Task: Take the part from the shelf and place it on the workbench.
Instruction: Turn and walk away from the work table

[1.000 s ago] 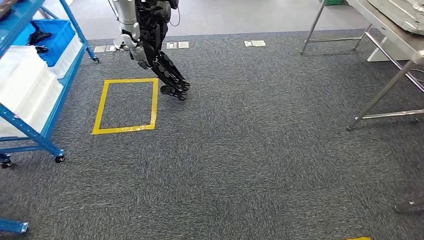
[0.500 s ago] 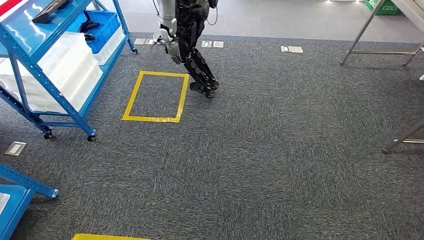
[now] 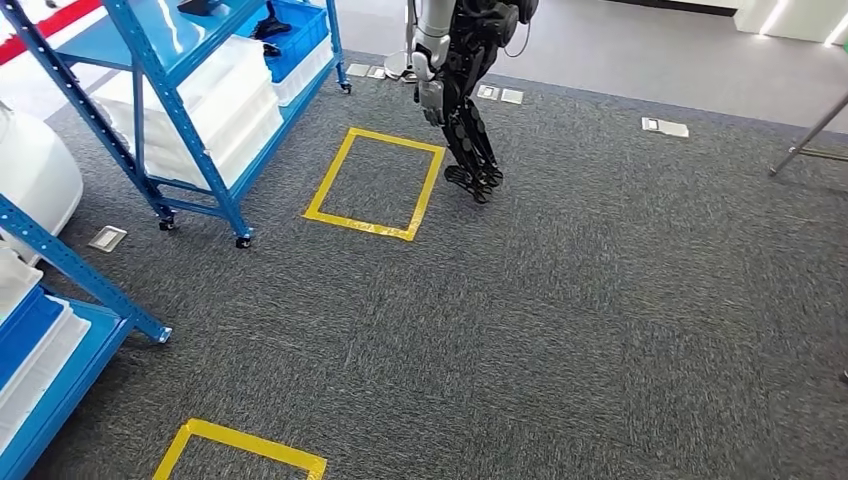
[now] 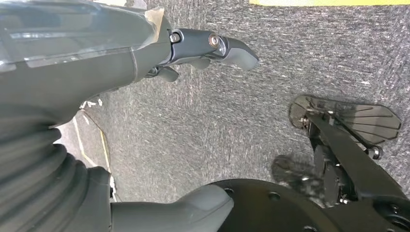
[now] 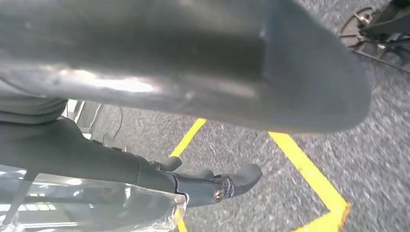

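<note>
A blue wheeled shelf [image 3: 180, 110] stands at the far left of the head view. On it are white bins [image 3: 215, 95] and a blue bin [image 3: 300, 25] with a dark part [image 3: 270, 20] inside. A metal leg of the workbench [image 3: 812, 133] shows at the right edge. My left hand [image 4: 208, 48] hangs over the grey carpet, fingers stretched out and thumb apart, holding nothing. My right hand [image 5: 217, 186] also hangs above the carpet near yellow tape, fingers out and empty.
Another humanoid robot [image 3: 455, 70] stands beside a yellow taped rectangle [image 3: 375, 183] on the carpet. A second blue rack [image 3: 60, 330] juts in at the lower left, with a white rounded object [image 3: 35, 175] behind it. More yellow tape [image 3: 240, 450] lies near the bottom edge.
The camera has turned left: the shelf, taped rectangle and other robot have slid rightward in the picture, and the workbench has nearly left the view.
</note>
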